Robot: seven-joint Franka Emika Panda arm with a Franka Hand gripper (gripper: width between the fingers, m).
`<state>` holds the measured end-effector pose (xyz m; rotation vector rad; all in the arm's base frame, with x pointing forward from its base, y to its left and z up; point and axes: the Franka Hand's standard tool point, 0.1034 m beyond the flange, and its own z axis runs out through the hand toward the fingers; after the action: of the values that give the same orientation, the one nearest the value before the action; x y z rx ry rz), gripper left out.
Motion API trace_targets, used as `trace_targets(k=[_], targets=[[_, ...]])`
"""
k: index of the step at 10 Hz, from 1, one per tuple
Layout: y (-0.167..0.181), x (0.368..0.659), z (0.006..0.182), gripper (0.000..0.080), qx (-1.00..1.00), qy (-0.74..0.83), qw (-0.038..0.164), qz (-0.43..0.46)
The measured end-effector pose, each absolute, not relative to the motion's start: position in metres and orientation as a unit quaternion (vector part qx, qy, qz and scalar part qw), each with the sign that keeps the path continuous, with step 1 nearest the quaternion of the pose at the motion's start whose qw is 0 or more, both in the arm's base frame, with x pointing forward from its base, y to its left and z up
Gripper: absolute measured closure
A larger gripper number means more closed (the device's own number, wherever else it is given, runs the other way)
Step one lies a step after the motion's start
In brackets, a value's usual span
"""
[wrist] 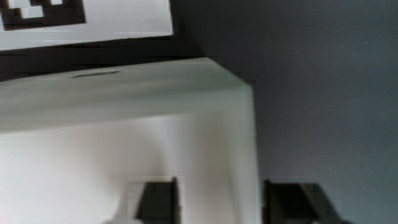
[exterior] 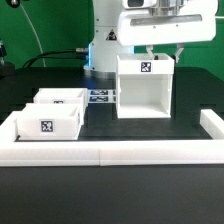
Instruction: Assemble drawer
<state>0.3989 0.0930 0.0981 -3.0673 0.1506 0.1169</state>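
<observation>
white plastic casing [exterior: 143,92]: the drawer's tall open-fronted box, upright on the dark table [exterior: 190,95] toward the exterior view's right, with a square tag [exterior: 145,67] on its top.
near tray [exterior: 47,122]: small, open-top, toward the exterior view's left, well apart from the casing and not yet slid in.
far tray [exterior: 62,98]: just behind the near tray, also outside the casing.
gripper [exterior: 165,52]: directly above the casing's top, near its far corner on the exterior view's right.
fingers [wrist: 157,200]: standing apart, one on each side of a thin white edge of the casing. a dark sliver beside one finger suggests they are not yet pressed on it. which panel the edge belongs to is unclear.
border rail [exterior: 110,152]: long and low, along the front of the table.
marker board [exterior: 100,97]: flat on the table between trays and casing.
weight: probably light, being hollow and thin-walled.
stiffness: likely rigid, though a thin wall may flex a little under a pinch.
surface: smooth, so likely slippery against the pads.
hold: across one thin wall near a corner, where it is stiffest.
risk: a tall box pinched off-centre may swing or tip.
</observation>
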Motion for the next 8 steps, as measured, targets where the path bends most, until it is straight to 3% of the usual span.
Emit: trace_targets(k=[1,2,8], targets=[[0.0930,0.3990,0.0982,0.0728,-0.997,0.049,0.034,0.038],[0.0929,0.3992,0.0984,0.0763,-0.998,0.049,0.034,0.038],[0.0920,0.4028,0.0983,0.0762,-0.998,0.039,0.036,0.037]])
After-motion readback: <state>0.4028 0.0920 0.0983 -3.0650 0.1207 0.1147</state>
